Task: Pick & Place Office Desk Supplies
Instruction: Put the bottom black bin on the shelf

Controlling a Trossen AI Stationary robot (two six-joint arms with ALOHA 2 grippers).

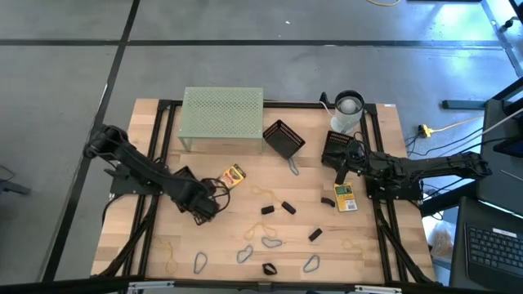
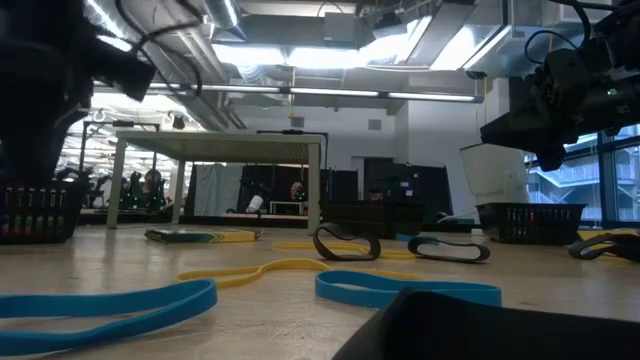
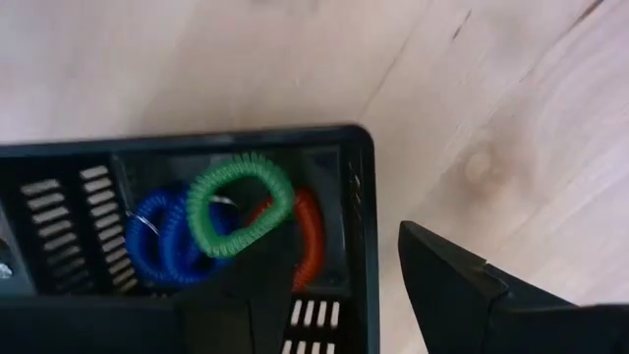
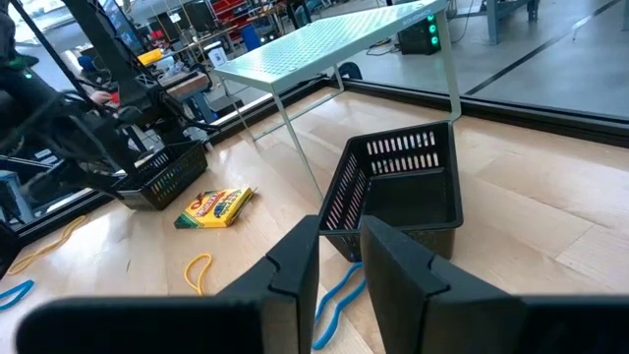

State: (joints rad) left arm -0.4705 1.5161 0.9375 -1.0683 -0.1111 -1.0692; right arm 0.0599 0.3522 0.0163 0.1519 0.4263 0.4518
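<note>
The green coil loop (image 3: 241,202) is sitting in the black basket (image 3: 362,236) on top of the blue loop (image 3: 162,236) and red loop (image 3: 313,236), right under the left end effector (image 3: 324,295), whose fingers look spread with nothing between them. My worry is a finger snagging a coil or the basket wall as it lifts, tipping the lot onto the bench (image 3: 491,118). The right end effector (image 4: 339,261) hovers near the other basket (image 4: 408,192) with fingers close together and empty, so no trouble there.
</note>
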